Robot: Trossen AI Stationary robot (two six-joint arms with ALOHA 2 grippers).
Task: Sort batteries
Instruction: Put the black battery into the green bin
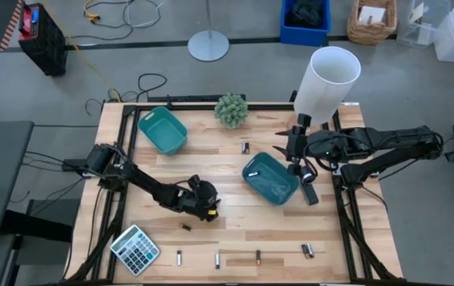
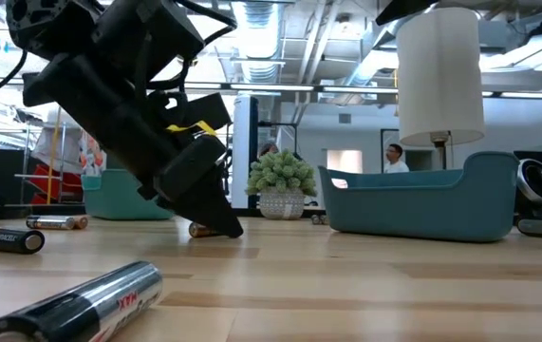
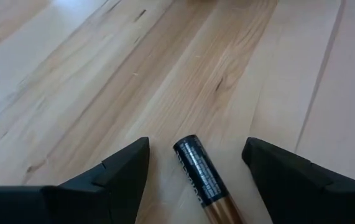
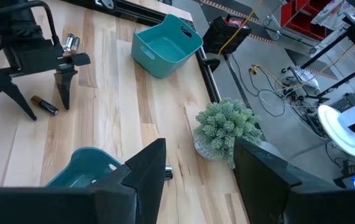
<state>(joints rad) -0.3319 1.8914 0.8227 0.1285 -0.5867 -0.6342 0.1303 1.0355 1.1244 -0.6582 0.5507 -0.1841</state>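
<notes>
My left gripper (image 3: 196,155) is open and low over the table's near middle, also in the high view (image 1: 207,210). Its fingers stand on either side of a dark battery with a copper end (image 3: 199,177), which lies flat on the wood; they do not touch it. Other batteries lie loose: one (image 1: 185,226) near it, one (image 1: 245,147) at the middle, and several along the near edge (image 1: 217,260). My right gripper (image 1: 289,147) is open and empty, raised by the far side of the right teal tray (image 1: 270,179). A second teal tray (image 1: 161,129) stands at the far left.
A small potted plant (image 1: 231,110) and a white lamp (image 1: 326,83) stand at the far edge. A black-and-silver cylinder gadget (image 1: 306,189) lies right of the right tray. A grey calculator (image 1: 135,249) sits at the near left corner. Bare wood lies between the trays.
</notes>
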